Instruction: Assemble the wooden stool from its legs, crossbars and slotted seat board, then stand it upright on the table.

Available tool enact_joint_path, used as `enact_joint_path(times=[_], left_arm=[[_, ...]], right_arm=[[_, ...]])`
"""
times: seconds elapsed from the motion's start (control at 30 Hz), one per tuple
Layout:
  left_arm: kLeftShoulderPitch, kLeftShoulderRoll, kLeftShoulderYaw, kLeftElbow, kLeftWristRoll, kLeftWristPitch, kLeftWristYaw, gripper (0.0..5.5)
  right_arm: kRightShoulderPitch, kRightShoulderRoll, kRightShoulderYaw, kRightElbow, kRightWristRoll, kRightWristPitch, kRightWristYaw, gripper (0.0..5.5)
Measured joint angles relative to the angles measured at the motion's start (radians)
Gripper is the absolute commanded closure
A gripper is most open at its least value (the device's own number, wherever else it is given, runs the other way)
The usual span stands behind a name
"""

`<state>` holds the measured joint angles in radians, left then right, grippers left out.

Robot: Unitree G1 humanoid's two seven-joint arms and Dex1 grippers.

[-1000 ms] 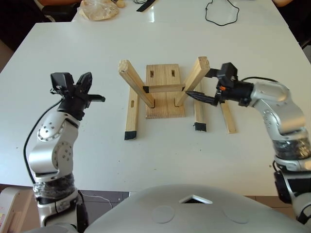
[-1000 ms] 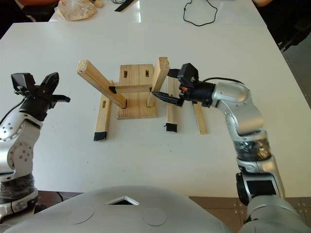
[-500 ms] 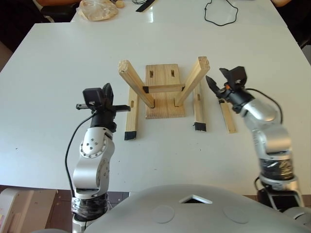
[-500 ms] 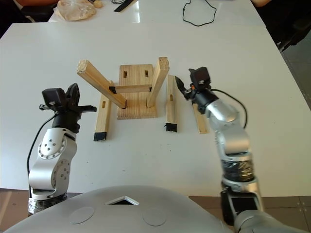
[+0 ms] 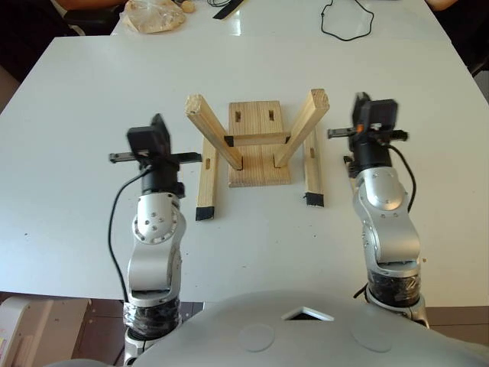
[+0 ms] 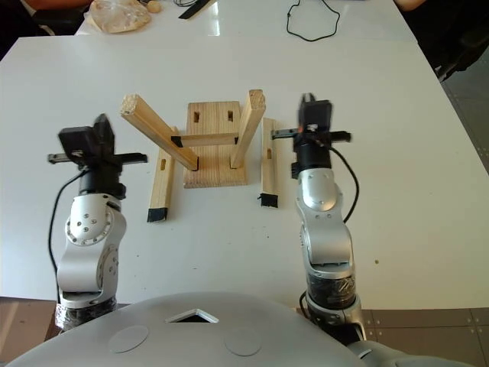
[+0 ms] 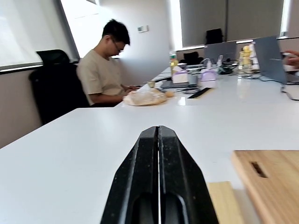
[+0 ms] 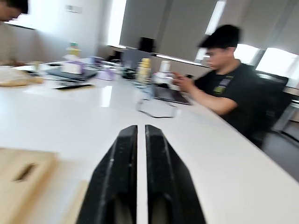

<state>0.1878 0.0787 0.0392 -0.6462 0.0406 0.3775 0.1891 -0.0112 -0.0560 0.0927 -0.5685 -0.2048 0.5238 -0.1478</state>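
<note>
Now half-built stool point(image 5: 258, 162) between left pincer point(image 7: 158, 129) and right pincer point(image 8: 141, 129), both closed, empty.

Seat board point(image 6: 216, 173) flat on table point(image 6: 382, 92). Two tilted legs point(image 6: 157, 134) stand on it, crossbar point(image 6: 205, 140) between. One loose leg point(image 6: 267, 164) lies each side.

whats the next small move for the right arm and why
Probably open the right gripper and lower it to the loose leg lying flat beside the seat board: only two legs stand in it, and the gripper is shut on nothing.
</note>
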Motion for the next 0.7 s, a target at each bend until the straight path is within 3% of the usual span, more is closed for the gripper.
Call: enact_joint_path(times=[0.1, 0.23, 0.27, 0.57, 0.7], left_arm=[[-0.017, 0.0, 0.007, 0.004, 0.006, 0.001, -0.014, 5.5], [-0.05, 0.027, -0.205, -0.024, -0.01, 0.014, -0.165, 5.5], [-0.048, 0.051, -0.21, -0.036, -0.001, 0.029, -0.167, 5.5], [-0.048, 0.07, -0.212, -0.047, 0.023, 0.048, -0.168, 5.5], [-0.047, 0.071, -0.092, -0.076, -0.186, 0.102, -0.289, 5.5]], right_arm=[[0.001, 0.007, -0.001, -0.002, -0.014, 0.014, -0.002, 5.49], [-0.006, 0.007, 0.229, -0.014, 0.01, -0.011, 0.146, 5.49], [-0.014, -0.022, 0.241, -0.018, 0.005, -0.012, 0.162, 5.49], [-0.052, -0.115, 0.244, -0.012, 0.008, -0.001, 0.234, 5.49], [-0.011, -0.138, 0.125, -0.04, 0.1, -0.018, 0.305, 5.49]])
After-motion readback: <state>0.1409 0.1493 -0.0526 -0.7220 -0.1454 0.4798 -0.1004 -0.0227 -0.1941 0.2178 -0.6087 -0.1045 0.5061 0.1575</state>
